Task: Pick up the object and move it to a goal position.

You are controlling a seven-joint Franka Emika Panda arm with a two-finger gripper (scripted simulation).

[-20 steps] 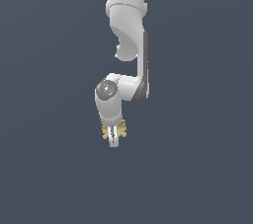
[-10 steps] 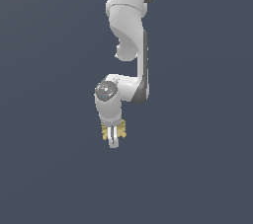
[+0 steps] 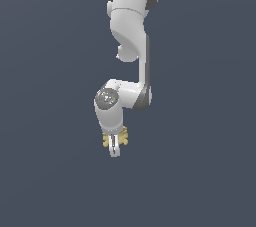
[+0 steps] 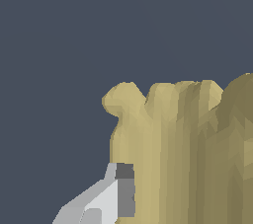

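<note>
Here we seem to be in the carrying step: the small pale-yellow lumpy flat block (image 3: 107,140) sits between the white arm's jaws (image 3: 115,147), which look closed on it. Next we need a steady move to the goal, which we cannot see. Nothing else appears around.

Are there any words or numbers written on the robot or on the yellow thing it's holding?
None: no words, numbers or signs can be read in either view. The yellow block is plain and lumpy, the gripper and the white arm carry no labels, and the background is bare dark grey.
</note>
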